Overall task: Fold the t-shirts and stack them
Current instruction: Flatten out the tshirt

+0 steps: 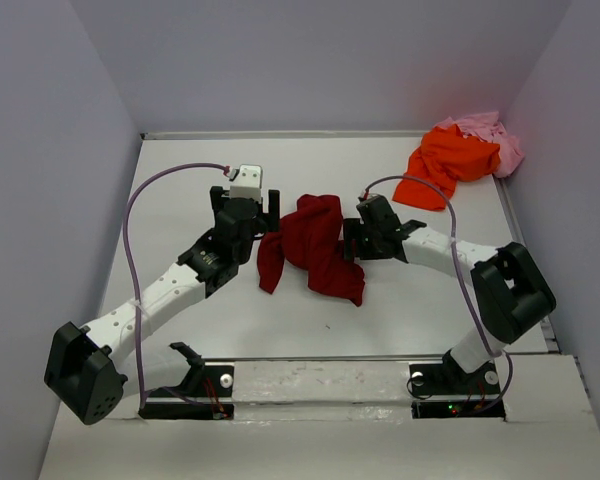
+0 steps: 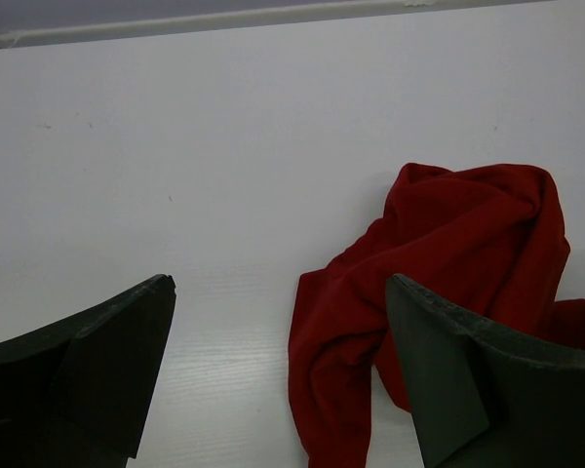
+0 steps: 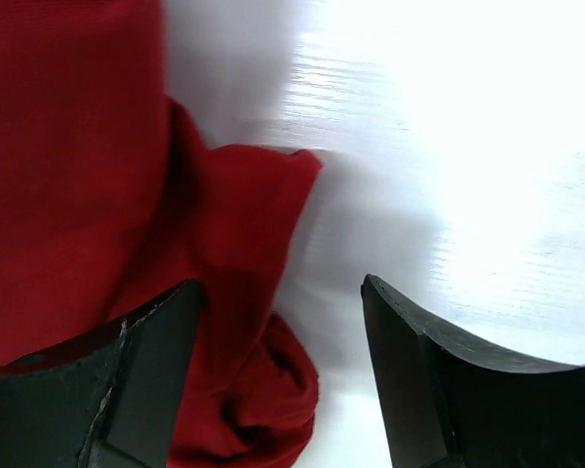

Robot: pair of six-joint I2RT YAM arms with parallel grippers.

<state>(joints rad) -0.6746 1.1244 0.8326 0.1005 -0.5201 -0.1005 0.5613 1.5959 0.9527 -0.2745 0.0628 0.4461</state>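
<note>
Now then: a limp heap, open jaws on either side

Nearest us, the left gripper [image 1: 267, 222] sits at the left edge of the dark red shirt [image 1: 315, 245], spread wide and holding nothing. Its wrist view shows one finger over the cloth's edge and the other over bare counter [image 1: 180, 190]. Across the heap, the right gripper [image 1: 352, 240] is spread too and empty, with one finger above a red fold and the other above bare surface.

The shirt itself lies bunched in the middle of the counter, creased and doubled over, with no sleeve or hem that I can pick out lying flat. Judging by those folds, it is light, soft and floppy. It will sag and trail from any pinch and won't hold a shape.

Best bet, I'd say, is a pinch on an outer edge at each side, then a pull apart to spread it flat. The loose flap under the right gripper looks a fair handle. Grab the thick middle and you take several layers at once.

Further back, in the far right corner, the orange shirt [image 1: 445, 165] lies crumpled against the pink shirt [image 1: 495, 135] behind it. Both are well apart from the grippers and not yet folded.
</note>
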